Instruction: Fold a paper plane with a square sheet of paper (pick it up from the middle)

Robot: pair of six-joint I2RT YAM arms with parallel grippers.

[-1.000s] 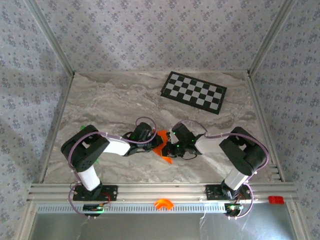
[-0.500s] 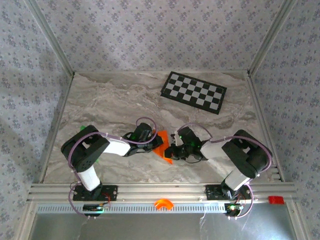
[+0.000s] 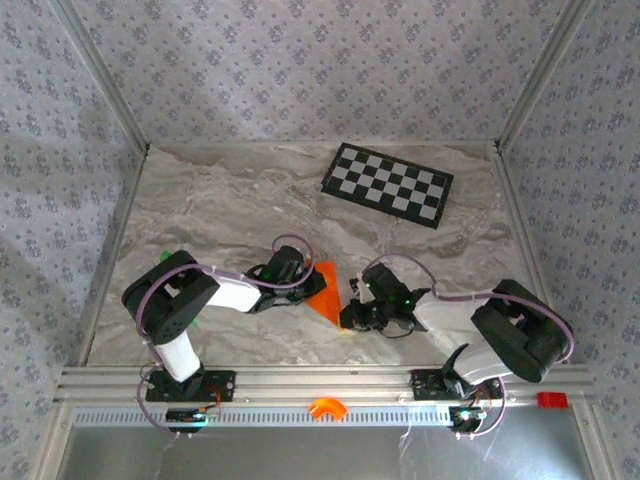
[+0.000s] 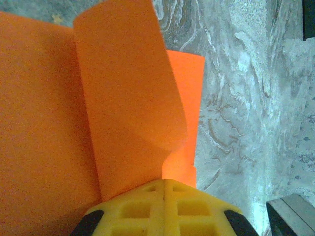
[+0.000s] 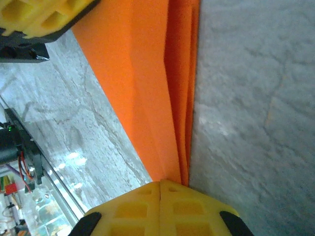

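Paper [image 3: 324, 288]: folded orange wedge at the table's [image 3: 220, 210] near-middle, between the two grippers
Long axis: far to near, slanting slightly right
Tip: narrow end points near-right; wide end far
Left gripper [image 3: 306, 284]: jaws together, pinching the wide end
Right gripper [image 3: 347, 318]: jaws together, pressing along the fold at the narrow tip
Flap [image 4: 128, 93]: one layer curls up off the rest

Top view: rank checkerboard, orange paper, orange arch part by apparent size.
1. checkerboard, clearly largest.
2. orange paper, partly covered by the arms, so the visible part understates it.
3. orange arch part, smallest, though not far below the paper's visible patch.
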